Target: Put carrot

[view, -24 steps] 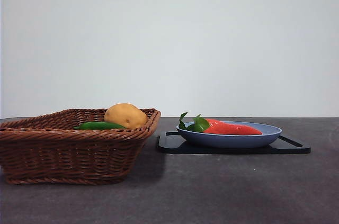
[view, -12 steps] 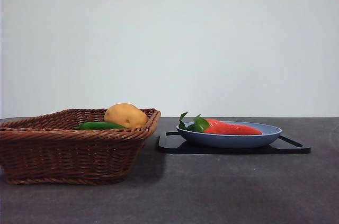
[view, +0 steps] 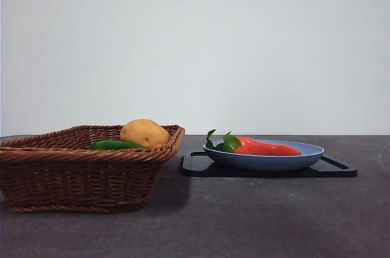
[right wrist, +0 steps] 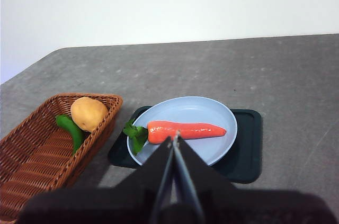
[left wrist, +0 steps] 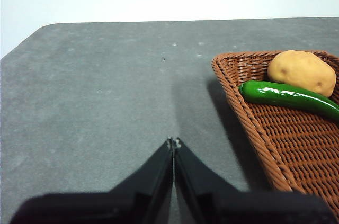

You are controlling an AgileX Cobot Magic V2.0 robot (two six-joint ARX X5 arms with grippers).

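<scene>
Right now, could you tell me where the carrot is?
The carrot lies in the blue plate on the black tray, right of the wicker basket in the front view.

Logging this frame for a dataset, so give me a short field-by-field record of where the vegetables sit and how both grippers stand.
carrot: lying in blue plate, leaves toward basket
plate: on black tray
basket: holds potato and green vegetable
left gripper: jaws shut, empty, over table beside basket
right gripper: jaws shut, empty, above the plate's near side

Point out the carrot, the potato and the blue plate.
carrot (right wrist: 185, 130): right wrist view, middle of its orange body.
potato (view: 144, 133): front view, centre of its rounded skin.
blue plate (right wrist: 185, 110): right wrist view, bare inner surface behind the carrot.
</scene>
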